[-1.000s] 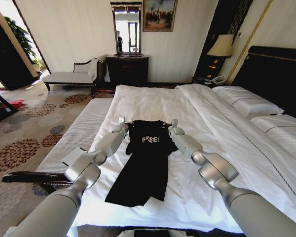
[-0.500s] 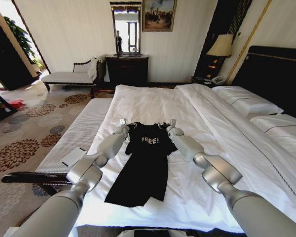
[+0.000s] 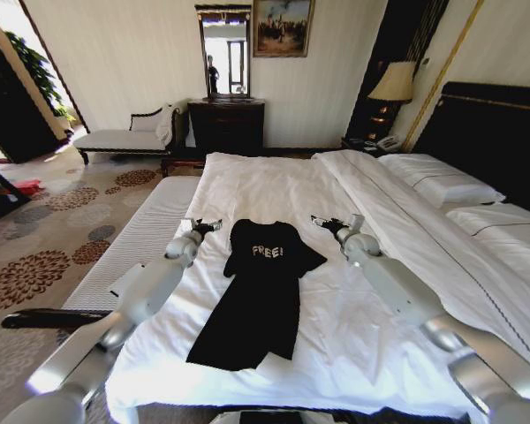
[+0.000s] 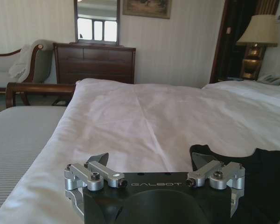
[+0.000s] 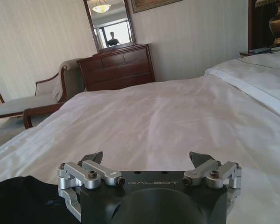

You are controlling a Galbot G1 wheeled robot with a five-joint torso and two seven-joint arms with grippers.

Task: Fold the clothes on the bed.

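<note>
Clothes [image 3: 256,296] lie flat between our two grippers on the bed [image 3: 274,190], and neither gripper touches them. Our left gripper [image 3: 205,225] has its jaws spread apart with nothing between them; it sits low over the white sheet, just beside the top's left shoulder. In the left wrist view the left gripper [image 4: 155,164] shows both fingertips wide open, with the black top [image 4: 252,177] off to one side of it. Our right gripper [image 3: 325,222] is likewise wide open and holds nothing, a little clear of the top's right shoulder; in the right wrist view the right gripper [image 5: 148,158] shows bare sheet between the fingertips, and a corner of the black fabric [image 5: 28,198] lies near it. The top is a black short-sleeved piece with white letters on the chest, spread lengthwise on the white sheet with its neck toward the far edge. To the right of it lie white pillows [image 3: 442,185] against a dark headboard [image 3: 495,132].
</note>
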